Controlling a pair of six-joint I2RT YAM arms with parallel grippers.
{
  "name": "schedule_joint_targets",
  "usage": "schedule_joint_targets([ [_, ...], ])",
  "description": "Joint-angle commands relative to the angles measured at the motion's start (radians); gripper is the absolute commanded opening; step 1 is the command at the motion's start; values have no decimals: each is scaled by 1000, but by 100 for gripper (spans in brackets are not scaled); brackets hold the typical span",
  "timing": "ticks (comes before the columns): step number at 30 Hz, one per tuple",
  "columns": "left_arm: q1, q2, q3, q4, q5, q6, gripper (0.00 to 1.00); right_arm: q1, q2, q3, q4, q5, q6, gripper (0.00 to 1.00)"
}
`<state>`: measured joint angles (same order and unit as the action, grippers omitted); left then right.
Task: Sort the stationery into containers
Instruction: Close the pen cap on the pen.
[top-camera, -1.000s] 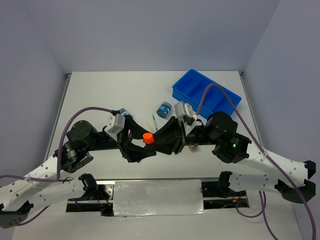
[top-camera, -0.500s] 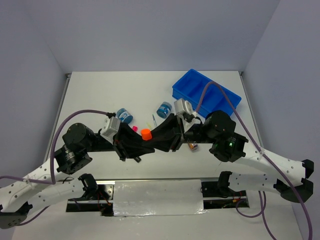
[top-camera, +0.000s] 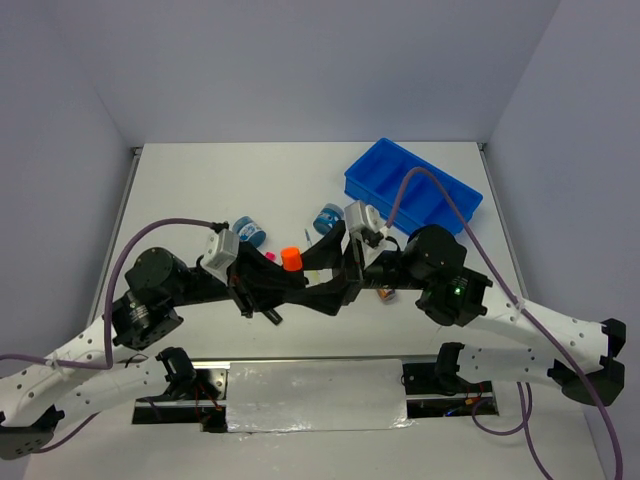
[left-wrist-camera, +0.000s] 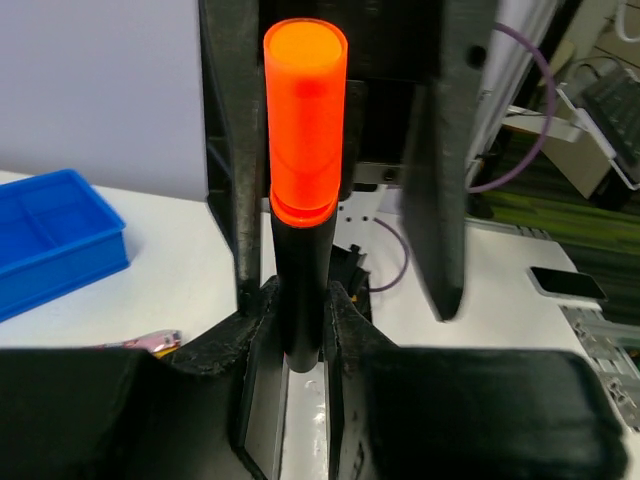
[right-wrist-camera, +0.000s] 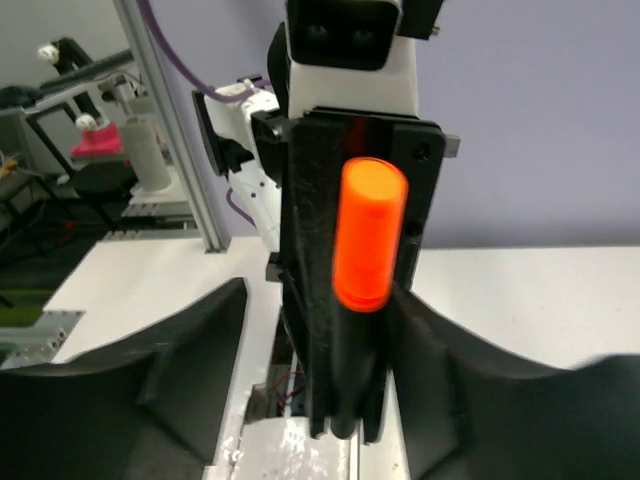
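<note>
Orange-capped highlighter (left-wrist-camera: 305, 130) clenched lengthwise in left gripper (left-wrist-camera: 298, 320) jaws, right gripper (right-wrist-camera: 315, 340) jaws released either side; tray (top-camera: 390, 160) far-right of highlighter

White table (top-camera: 200, 180), pale lavender walls (top-camera: 300, 60)

The left arm (top-camera: 90, 350) and the right arm (top-camera: 540, 325) bent inward from their bases, wrists turned toward each other, so the two hands met tip to tip at centre. The left hand (left-wrist-camera: 300, 320) was clamped, its fingers (left-wrist-camera: 258, 330) pressed on the black barrel of an orange-capped highlighter (left-wrist-camera: 304, 120). The right hand (right-wrist-camera: 320, 340) stood spread, its fingers (right-wrist-camera: 190, 350) wide apart on either side of that barrel.
</note>
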<state>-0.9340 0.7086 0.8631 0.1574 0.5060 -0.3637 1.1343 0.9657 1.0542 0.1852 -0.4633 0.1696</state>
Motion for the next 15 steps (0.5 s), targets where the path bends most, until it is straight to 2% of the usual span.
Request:
schedule_joint_targets([
  [1,4,8,14,60,-70,31,0,7,-33,-16,13,14,-8,67],
  [2,4,12,17,56,-75,32,0,7,-35,-17,8,24,-10,69],
  [3,3,14,22,56,-81,34,0,7,-42,-20,-3,29,-13,77],
  [5,4,18,27,51,-90,34,0,7,-50,-28,-13,44,-16,81],
  [6,3,20,30,51,-84,35,0,7,-62,-29,-27,63,-21,90],
  [8,3,25,30,50,-57,39,0,5,-76,-23,-44,113,-12,94],
  [9,4,26,27,48,-50,40,0,7,-85,-19,-65,176,-13,100],
  [13,3,28,8,62,0,43,0,-1,-91,61,-173,343,-5,100],
  [15,3,26,-2,67,15,46,0,-21,-96,79,-185,301,-8,100],
])
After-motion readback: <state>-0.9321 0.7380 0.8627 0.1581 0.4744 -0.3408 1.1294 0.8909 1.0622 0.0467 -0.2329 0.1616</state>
